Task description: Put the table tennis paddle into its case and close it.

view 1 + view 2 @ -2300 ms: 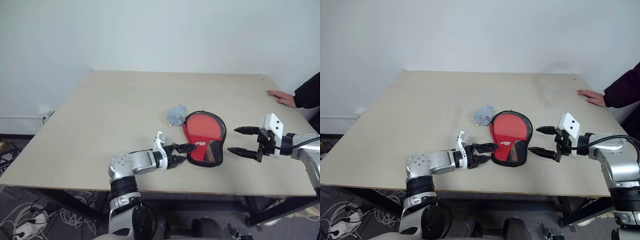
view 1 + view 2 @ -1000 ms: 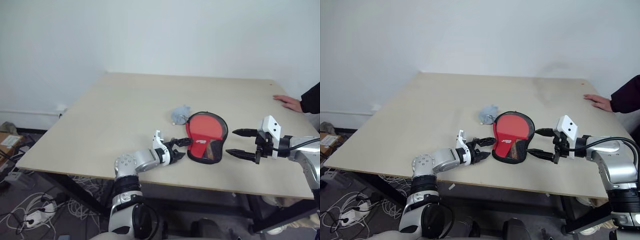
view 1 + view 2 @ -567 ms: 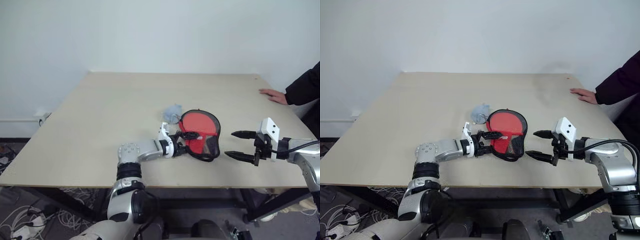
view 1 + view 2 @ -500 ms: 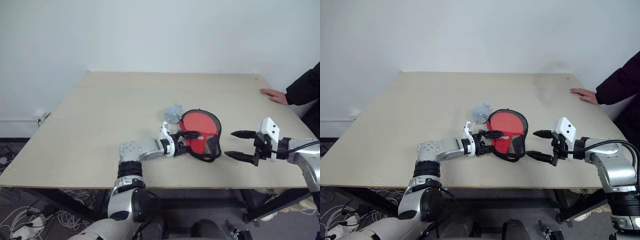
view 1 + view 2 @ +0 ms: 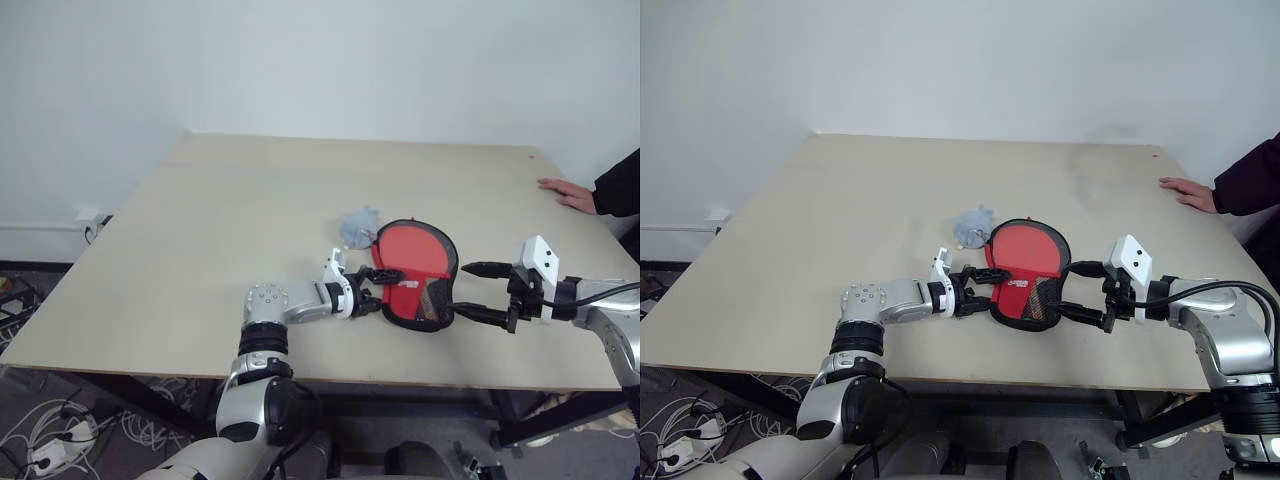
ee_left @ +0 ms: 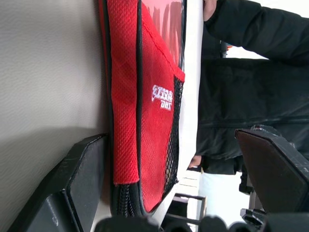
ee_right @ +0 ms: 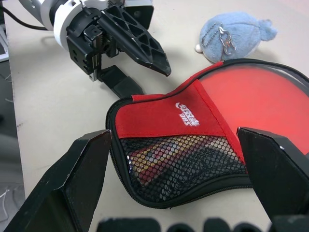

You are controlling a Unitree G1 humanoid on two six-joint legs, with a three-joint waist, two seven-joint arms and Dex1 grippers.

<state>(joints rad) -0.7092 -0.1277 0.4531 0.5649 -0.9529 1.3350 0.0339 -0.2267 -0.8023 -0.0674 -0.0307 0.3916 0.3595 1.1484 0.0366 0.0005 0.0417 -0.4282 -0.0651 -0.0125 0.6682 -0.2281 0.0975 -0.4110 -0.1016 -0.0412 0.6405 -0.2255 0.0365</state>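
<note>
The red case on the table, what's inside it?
Through the clear window of the case a round red face shows, likely the table tennis paddle. Behind the black mesh pocket something striped shows, maybe the handle. The red fabric band hides the rest.

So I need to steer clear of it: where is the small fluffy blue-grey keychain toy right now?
In the head views the small fluffy blue-grey keychain toy lies on the table, touching the far left edge of the red and black paddle case, beyond the left gripper.
</note>
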